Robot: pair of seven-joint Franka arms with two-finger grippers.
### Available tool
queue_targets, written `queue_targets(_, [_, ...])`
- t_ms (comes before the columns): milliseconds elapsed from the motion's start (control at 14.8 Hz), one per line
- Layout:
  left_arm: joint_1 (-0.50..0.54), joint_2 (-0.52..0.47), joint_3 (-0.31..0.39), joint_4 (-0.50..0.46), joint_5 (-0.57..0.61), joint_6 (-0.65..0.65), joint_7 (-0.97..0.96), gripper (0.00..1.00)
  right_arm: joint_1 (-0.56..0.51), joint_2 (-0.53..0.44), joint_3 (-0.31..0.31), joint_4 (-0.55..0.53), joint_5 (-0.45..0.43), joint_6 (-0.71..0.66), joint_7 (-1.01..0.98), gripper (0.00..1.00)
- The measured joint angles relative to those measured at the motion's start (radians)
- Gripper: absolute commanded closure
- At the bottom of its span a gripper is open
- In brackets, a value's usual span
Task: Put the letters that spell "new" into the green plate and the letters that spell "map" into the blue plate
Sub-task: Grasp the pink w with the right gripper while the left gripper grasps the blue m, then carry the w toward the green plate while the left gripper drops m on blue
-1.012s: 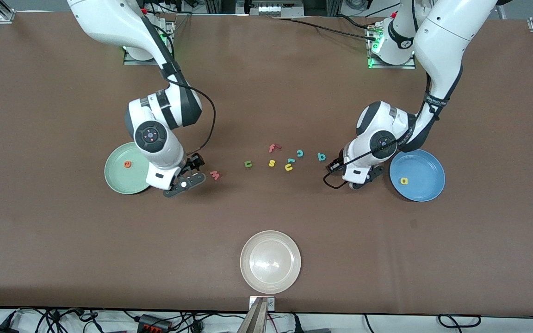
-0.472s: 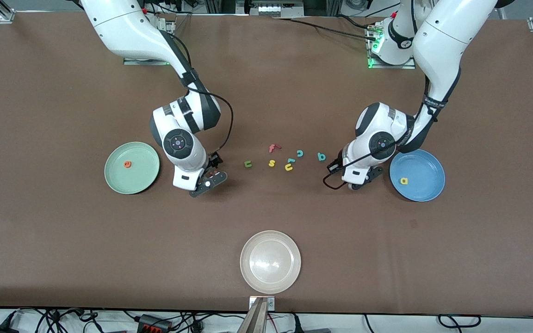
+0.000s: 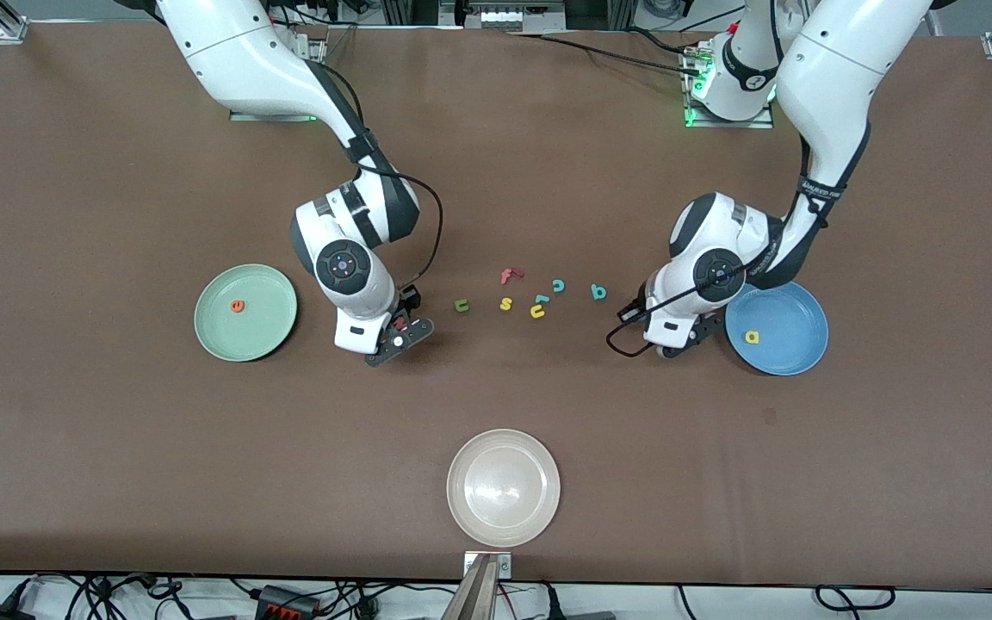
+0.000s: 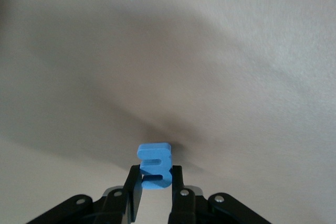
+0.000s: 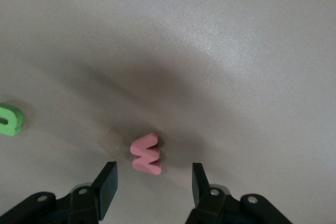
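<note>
My left gripper (image 4: 156, 174) is shut on the blue "m" (image 4: 154, 164), low over the table beside the blue plate (image 3: 793, 314), where the yellow "a" (image 3: 753, 337) lies. In the front view the left gripper (image 3: 675, 344) hides the "m". My right gripper (image 5: 153, 177) is open and low, one jaw on each side of the pink "w" (image 5: 146, 153) with gaps to both. The "w" (image 3: 399, 323) lies between the green plate (image 3: 259, 334) and the green "n" (image 3: 461, 305). The orange "e" (image 3: 238, 306) is in the green plate. The teal "p" (image 3: 598, 292) lies near the left gripper.
Between the grippers lie a red "f" (image 3: 508, 275), a yellow "s" (image 3: 505, 303), a teal "c" (image 3: 558, 285) and a yellow u-shape (image 3: 537, 311) touching a small teal piece (image 3: 541, 299). A cream plate (image 3: 503, 487) sits near the table's front edge.
The right gripper has moved from the green plate's rim to over the "w", and its jaws have narrowed. The left gripper has closed on the "m" and shifted slightly toward the blue plate.
</note>
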Motion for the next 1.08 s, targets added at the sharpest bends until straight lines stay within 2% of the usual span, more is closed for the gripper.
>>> queue_targets(135, [0.009,-0.020,0.000,0.044,0.060,-0.101,0.026,0.95,0.000,0.016,0.000,0.000,0.000,0.016,0.000,0.35])
queue_targets(337, [0.027,-0.042,0.004,0.090,0.075,-0.192,0.133,0.95,0.006,0.027,0.001,0.001,0.000,0.021,0.000,0.37])
queue_targets(472, [0.059,-0.055,0.006,0.107,0.076,-0.233,0.228,0.94,0.012,0.028,0.001,0.002,0.000,0.021,0.000,0.43])
queue_targets(810, [0.157,-0.077,0.010,0.113,0.116,-0.301,0.460,0.94,0.018,0.031,0.002,0.002,0.000,0.021,0.000,0.44])
queue_targets(1080, [0.284,-0.073,0.014,0.103,0.167,-0.307,0.691,0.94,0.020,0.032,0.001,0.002,0.000,0.021,0.000,0.45])
